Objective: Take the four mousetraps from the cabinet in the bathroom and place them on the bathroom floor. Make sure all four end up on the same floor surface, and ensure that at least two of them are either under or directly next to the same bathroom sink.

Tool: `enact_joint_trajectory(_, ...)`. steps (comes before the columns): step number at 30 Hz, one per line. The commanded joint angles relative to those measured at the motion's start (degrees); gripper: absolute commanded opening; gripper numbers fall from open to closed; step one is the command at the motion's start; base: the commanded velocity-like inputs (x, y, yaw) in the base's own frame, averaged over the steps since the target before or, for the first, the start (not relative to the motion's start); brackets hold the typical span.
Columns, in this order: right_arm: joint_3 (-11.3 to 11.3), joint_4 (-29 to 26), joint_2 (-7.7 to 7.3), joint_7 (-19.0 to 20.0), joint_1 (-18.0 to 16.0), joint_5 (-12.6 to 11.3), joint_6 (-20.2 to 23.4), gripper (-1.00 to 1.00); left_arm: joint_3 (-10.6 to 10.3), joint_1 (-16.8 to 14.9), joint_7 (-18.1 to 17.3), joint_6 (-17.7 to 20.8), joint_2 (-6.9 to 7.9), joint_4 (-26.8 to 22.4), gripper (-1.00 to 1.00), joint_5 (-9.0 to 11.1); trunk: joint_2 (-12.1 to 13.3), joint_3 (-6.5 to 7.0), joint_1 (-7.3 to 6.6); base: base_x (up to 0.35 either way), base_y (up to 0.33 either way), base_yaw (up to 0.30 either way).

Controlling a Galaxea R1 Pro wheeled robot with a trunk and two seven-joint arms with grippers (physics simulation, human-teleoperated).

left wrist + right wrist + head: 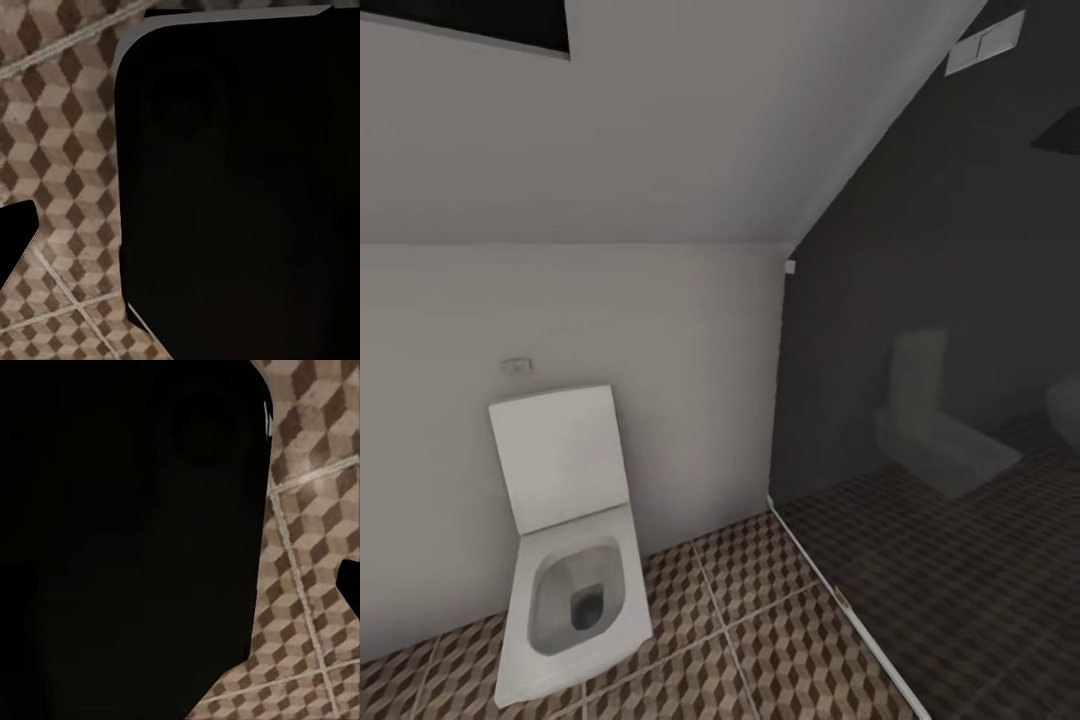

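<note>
The mousetraps, the cabinet and the sink are out of view. The bathroom floor (760, 640), with its brown, beige and white cube-pattern tiles, fills the bottom of the head view. The same floor appears in the left wrist view (67, 150) and the right wrist view (315, 510). A small dark tip (16, 240) juts in at the edge of the left wrist view. Another dark tip (351, 589) juts in at the edge of the right wrist view. Whether these are fingers, open or shut, I cannot tell.
A white square toilet (570, 560) with its lid up stands against the white wall, ahead and to the left. A dark glossy panel (920, 400) on a white floor strip (830, 590) closes off the right and reflects the toilet. A big dark body (240, 187) (127, 540) blocks much of each wrist view.
</note>
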Motion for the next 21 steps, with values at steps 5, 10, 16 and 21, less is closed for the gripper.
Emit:
enact_joint_trajectory(5, 0.0, 0.0, 0.0, 0.02, -0.02, 0.04, -0.01, 1.0, 0.0, -0.01, 0.01, -0.05, 0.01, -0.01, 1.0, 0.04, -0.02, 0.06, 0.0, 0.0, 0.0, -0.278)
enact_joint_trajectory(10, 0.0, 0.0, 0.0, 0.02, -0.02, 0.04, -0.01, 1.0, 0.02, -0.01, 0.01, -0.05, 0.01, -0.01, 1.0, 0.04, -0.02, 0.16, 0.0, 0.0, 0.0, -0.278)
enact_joint_trajectory(16, 0.0, 0.0, 0.0, 0.02, -0.02, 0.04, -0.02, 1.0, 0.03, -0.01, 0.01, -0.05, 0.01, -0.01, 1.0, 0.04, -0.02, 0.28, 0.0, 0.0, 0.0, -0.278)
enact_joint_trajectory(21, 0.0, 0.0, 0.0, 0.02, -0.02, 0.04, -0.01, 1.0, 0.01, -0.01, 0.01, -0.05, 0.01, -0.01, 1.0, 0.04, -0.02, 0.37, 0.0, 0.0, 0.0, -0.278)
